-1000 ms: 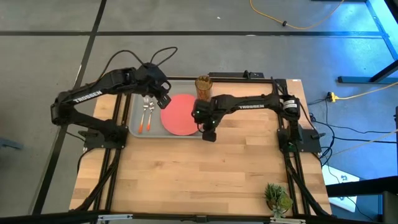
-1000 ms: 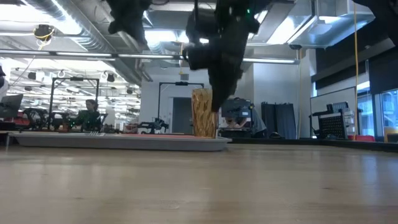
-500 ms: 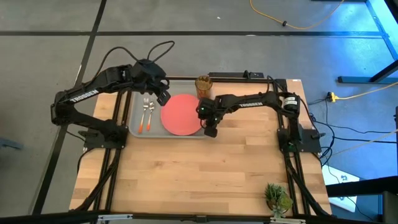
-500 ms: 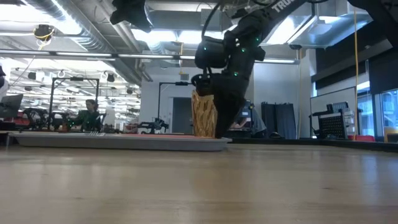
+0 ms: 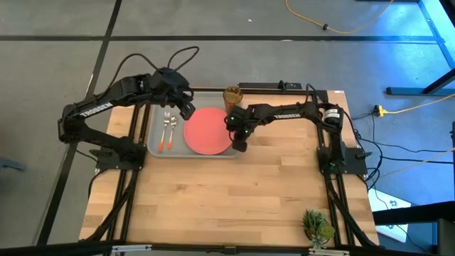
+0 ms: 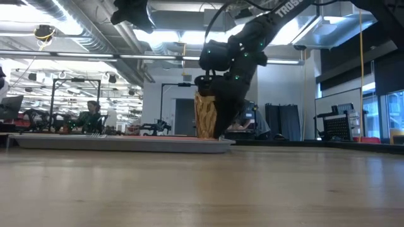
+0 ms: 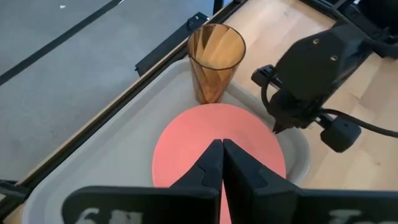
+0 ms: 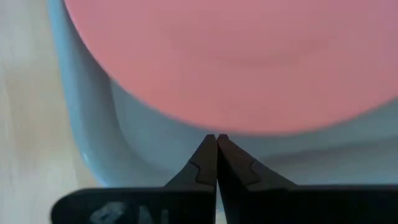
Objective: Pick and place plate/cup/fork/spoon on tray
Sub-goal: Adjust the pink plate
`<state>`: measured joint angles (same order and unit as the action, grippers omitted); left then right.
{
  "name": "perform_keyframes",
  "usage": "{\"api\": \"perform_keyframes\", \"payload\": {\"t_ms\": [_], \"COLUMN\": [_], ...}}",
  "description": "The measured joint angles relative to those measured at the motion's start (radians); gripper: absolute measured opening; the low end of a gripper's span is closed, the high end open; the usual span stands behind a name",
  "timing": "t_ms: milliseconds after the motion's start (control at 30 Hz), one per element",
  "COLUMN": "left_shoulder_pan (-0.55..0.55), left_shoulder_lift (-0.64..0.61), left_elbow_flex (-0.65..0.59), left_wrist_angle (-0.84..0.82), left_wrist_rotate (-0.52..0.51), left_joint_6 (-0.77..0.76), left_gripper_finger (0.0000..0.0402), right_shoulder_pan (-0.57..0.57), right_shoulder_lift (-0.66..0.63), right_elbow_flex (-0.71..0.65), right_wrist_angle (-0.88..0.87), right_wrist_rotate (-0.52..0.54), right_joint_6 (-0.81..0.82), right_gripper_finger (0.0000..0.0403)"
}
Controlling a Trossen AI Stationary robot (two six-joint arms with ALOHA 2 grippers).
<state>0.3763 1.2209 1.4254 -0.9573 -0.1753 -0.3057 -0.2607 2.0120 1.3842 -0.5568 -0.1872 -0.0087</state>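
Plate (image 5: 208, 131), cup (image 5: 232, 96), fork (image 5: 163, 132) and spoon (image 5: 172, 131) on tray (image 5: 153, 139). Right gripper (image 5: 239, 146) at tray's right edge, fingers clenched, empty. Left gripper (image 5: 188, 112) above tray, fingers clenched, empty.

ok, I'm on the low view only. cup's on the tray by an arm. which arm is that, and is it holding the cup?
Observer: It's the right arm. Its gripper sits at the tray's right rim, beside the cup, not around it; the fingers are shut on nothing.
Operator: plate, fork and spoon? can't make them out from here.
Observer: The plate lies flat in the tray's right part; the spoon and fork lie side by side left of it.
Operator: and the left arm?
Observer: The left gripper hangs above the tray just beyond the plate's far-left edge, fingers shut and empty.
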Motion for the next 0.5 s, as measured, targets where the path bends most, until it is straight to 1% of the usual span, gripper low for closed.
{"api": "perform_keyframes", "payload": {"t_ms": [133, 200, 333, 500], "left_shoulder_pan": [0.000, 0.000, 0.000, 0.001], "left_shoulder_lift": [0.000, 0.000, 0.000, 0.000], "left_elbow_flex": [0.000, 0.000, 0.000, 0.000], "left_wrist_angle": [0.000, 0.000, 0.000, 0.000], "left_wrist_rotate": [0.000, -0.007, -0.045, -0.051], "left_joint_6": [0.000, 0.000, 0.000, 0.001], "left_gripper_finger": [0.0000, 0.0000, 0.0000, 0.0000], "right_shoulder_pan": [-0.001, 0.001, 0.000, -0.016], "right_shoulder_lift": [0.000, -0.001, -0.002, -0.001], "right_elbow_flex": [0.008, 0.009, -0.021, -0.023], "right_wrist_angle": [-0.102, -0.116, -0.043, 0.009], "right_wrist_rotate": [-0.040, -0.044, -0.044, -0.043], "right_joint_6": [0.004, -0.004, -0.039, -0.040], "right_gripper_finger": [0.0005, 0.0005, 0.0005, 0.0005]}}
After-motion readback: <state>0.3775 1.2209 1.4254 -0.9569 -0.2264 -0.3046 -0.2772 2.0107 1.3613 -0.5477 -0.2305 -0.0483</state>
